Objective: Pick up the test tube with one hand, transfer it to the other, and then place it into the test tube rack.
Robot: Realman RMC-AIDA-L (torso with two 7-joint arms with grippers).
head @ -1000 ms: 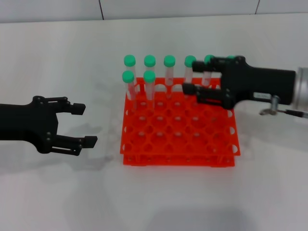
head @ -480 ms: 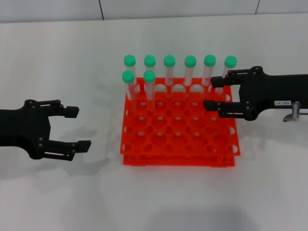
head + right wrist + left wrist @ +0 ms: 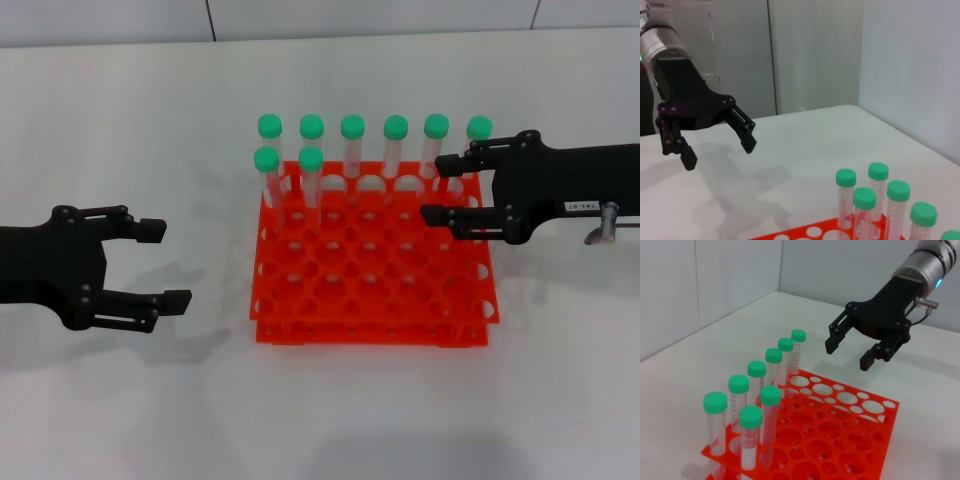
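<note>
Right gripper [image 3: 440,187], the black two-finger unit with the small white printed label, hovers with its fingers partly open and nothing between them, above the rear right corner of the bright orange-red two-tier plastic test tube rack [image 3: 372,262]. My left gripper [image 3: 165,265], the unlabelled black two-finger unit, is wide open and likewise empty, well apart from the rack on its left side, above the white table [image 3: 330,420].

Eight slim clear plastic tubes with round green caps stand upright in the rack: six along its rear row and two in the next row at its left end. The test tube [image 3: 477,145] nearest my right gripper occupies the rear right corner hole, just beside the upper finger. No tube lies loose outside the rack.

Handling, as I judge it: the tube is light and stiff, with a smooth wall that may slip under a weak pinch. Grip the clear shaft just under the cap, squarely, and lift straight up so it clears the hole without tipping its neighbours.

View differences: the head view gives the rack's hole grid and both grippers' positions relative to it. The left wrist view shows the printed graduations on the tubes and the height of the right gripper above the rack. The right wrist view shows the left gripper's open fingers from the front.
</note>
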